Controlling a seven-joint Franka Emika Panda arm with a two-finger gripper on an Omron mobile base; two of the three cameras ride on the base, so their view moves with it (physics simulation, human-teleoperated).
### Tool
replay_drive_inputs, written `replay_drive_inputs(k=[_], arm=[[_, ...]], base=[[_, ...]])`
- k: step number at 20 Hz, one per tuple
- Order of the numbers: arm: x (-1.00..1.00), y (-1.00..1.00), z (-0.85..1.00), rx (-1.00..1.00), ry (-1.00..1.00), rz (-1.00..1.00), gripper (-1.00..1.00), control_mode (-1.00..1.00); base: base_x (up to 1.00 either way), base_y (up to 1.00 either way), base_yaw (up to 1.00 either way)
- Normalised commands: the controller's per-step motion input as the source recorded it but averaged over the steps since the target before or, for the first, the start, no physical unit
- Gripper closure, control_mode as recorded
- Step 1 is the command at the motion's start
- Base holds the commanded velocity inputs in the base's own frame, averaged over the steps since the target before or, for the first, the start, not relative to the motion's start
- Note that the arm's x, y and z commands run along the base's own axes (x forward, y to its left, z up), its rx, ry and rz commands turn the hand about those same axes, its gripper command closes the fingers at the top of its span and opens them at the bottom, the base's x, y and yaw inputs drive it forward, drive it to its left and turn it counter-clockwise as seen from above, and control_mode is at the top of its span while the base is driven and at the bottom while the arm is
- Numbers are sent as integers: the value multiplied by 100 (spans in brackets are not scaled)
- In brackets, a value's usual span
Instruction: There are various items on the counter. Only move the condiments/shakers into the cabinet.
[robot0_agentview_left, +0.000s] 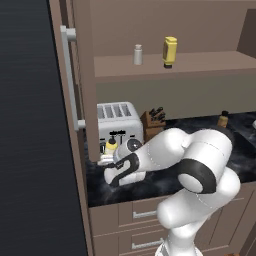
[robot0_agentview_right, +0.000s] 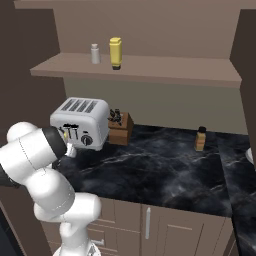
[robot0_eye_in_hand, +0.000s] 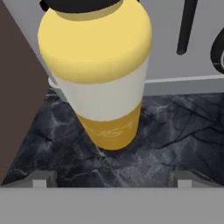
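Note:
A small yellow bottle (robot0_eye_in_hand: 100, 70) with a white band and a black cap stands on the black counter (robot0_agentview_left: 165, 182), right in front of the toaster (robot0_agentview_left: 117, 120). My gripper (robot0_eye_in_hand: 111, 181) is open and low on the near side of the bottle (robot0_agentview_left: 111, 146), with a finger tip on each side and nothing touching it. On the cabinet shelf (robot0_agentview_left: 200, 62) stand a pale grey shaker (robot0_agentview_left: 138, 54) and a yellow squeeze bottle (robot0_agentview_left: 169, 51) set tip down. A squat amber bottle (robot0_agentview_right: 200, 138) with a dark cap stands far right on the counter.
The cabinet door (robot0_agentview_left: 30, 125) hangs open at the left, its silver bar handle (robot0_agentview_left: 71, 75) close to the arm. A brown knife block (robot0_agentview_left: 152, 122) sits right of the toaster. Drawers (robot0_agentview_left: 145, 215) with silver handles run under the counter.

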Motion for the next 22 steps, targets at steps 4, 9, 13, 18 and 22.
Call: replay_drive_inputs(k=[4,9,13,18,22], arm=[[3,0,27,0,1,-1,-100,-100],[16,0,41,0,0,-2,-100,-100],[19,0,29,0,3,-3,-100,-100],[41,2,7,0,7,-1,-100,-100],[26,10,0,0,8,0,-100,-100]], base=[[0,0,0],[0,0,0],[0,0,0],[0,0,0],[0,0,0]])
